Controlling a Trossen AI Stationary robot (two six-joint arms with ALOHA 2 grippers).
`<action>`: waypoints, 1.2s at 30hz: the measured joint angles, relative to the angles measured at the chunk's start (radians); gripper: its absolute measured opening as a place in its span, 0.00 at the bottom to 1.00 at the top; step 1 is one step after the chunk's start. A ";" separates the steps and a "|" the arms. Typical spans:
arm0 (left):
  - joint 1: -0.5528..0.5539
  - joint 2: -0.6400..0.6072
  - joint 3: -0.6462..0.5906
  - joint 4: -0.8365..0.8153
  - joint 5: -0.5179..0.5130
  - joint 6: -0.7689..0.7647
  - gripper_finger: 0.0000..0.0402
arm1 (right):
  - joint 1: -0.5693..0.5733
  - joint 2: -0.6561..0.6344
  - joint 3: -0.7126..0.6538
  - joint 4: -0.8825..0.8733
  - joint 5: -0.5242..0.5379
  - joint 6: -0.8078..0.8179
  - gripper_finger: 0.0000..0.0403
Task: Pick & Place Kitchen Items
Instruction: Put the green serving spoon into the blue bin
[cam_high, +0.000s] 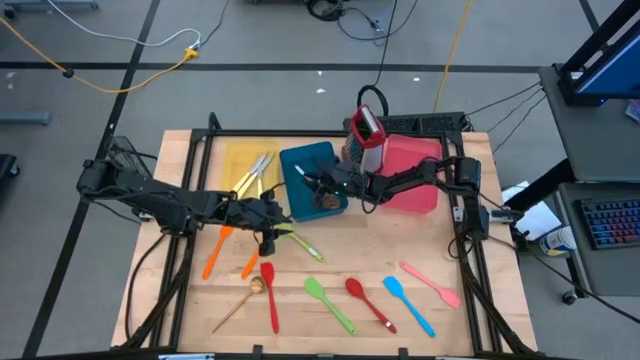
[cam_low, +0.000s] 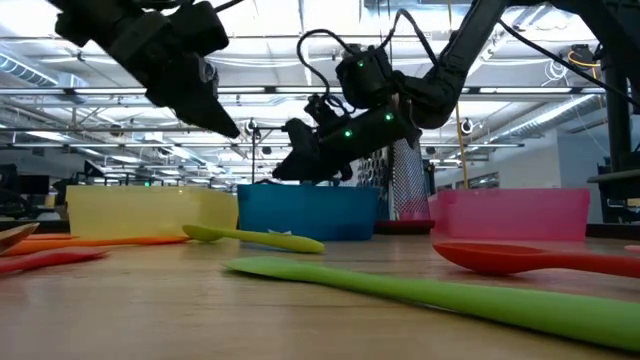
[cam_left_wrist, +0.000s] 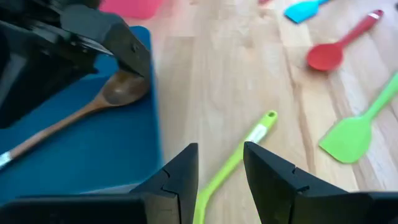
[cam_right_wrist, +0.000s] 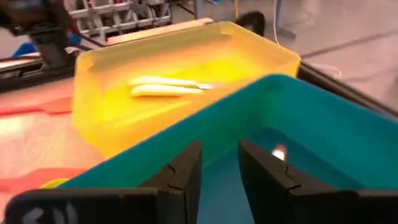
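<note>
Left wrist view only: smooth wooden spoon (cam_left_wrist: 93, 102) lying in blue tray (cam_left_wrist: 93, 155).
Left gripper (cam_left_wrist: 221, 168): fingers parted, empty, above slim lime utensil (cam_left_wrist: 239, 152).
Right gripper (cam_right_wrist: 219, 165): fingers parted, empty, over the blue tray.

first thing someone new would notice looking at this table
Probably the three bright trays in a row at the back: yellow tray, blue tray, pink tray. Next, the colourful utensils fanned across the front, such as the green spatula and red spoon. The right gripper hangs open over the blue tray, where a wooden spoon lies, while the left gripper is open above a lime-green utensil.
</note>
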 joint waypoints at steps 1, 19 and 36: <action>-0.009 0.000 -0.014 0.015 0.000 0.007 0.33 | 0.006 -0.014 0.000 -0.008 0.000 -0.026 0.25; -0.109 0.139 -0.011 0.172 0.021 0.088 0.33 | 0.219 -0.367 -0.001 -0.659 0.002 -0.313 0.29; -0.029 0.417 0.070 0.135 0.071 0.169 0.51 | 0.340 -0.373 -0.054 -0.670 0.003 -0.197 0.49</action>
